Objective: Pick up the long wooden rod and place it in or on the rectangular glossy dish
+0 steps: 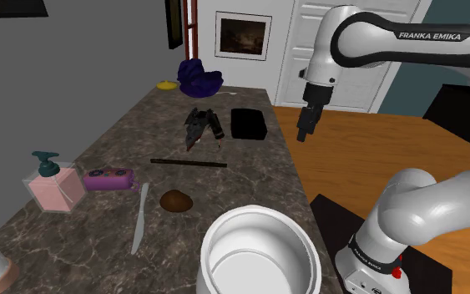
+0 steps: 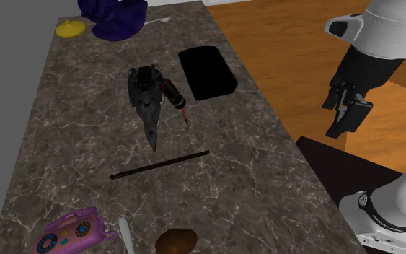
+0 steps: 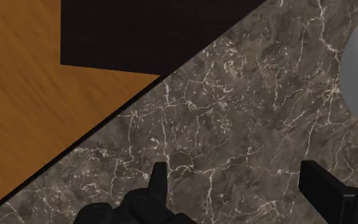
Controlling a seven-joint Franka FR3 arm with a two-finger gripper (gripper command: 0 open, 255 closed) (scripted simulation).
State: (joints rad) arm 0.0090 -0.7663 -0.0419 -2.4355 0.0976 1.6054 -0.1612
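The worktop (image 1: pixel 258 179) holds one of each kind: one long thin rod (image 1: pixel 188 163), one black dish (image 1: pixel 248 124), one dark pointy thing (image 1: pixel 201 127), one purple toy phone (image 1: pixel 108 178), one knife (image 1: pixel 140 219), one brown lump (image 1: pixel 175 200), one pink soap bottle (image 1: pixel 53 182), one big white pot (image 1: pixel 260 255), one purple heap (image 1: pixel 200 79) and one little yellow thing (image 1: pixel 168 84). There is one white robot arm (image 1: pixel 366 38) too.

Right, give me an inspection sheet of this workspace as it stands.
Surface: dark marbled counter.
Job's things: long dark rod lying flat mid-counter; black rectangular dish empty.
Clutter: dark toy craft, purple toy phone, knife, brown lump, pink soap dispenser, white pot, purple cloth.
Grippers: fingers open, holding nothing, hanging by the counter's edge, away from the rod.
Cables: nothing seen.
Surroundings: wooden floor, white door, framed picture.
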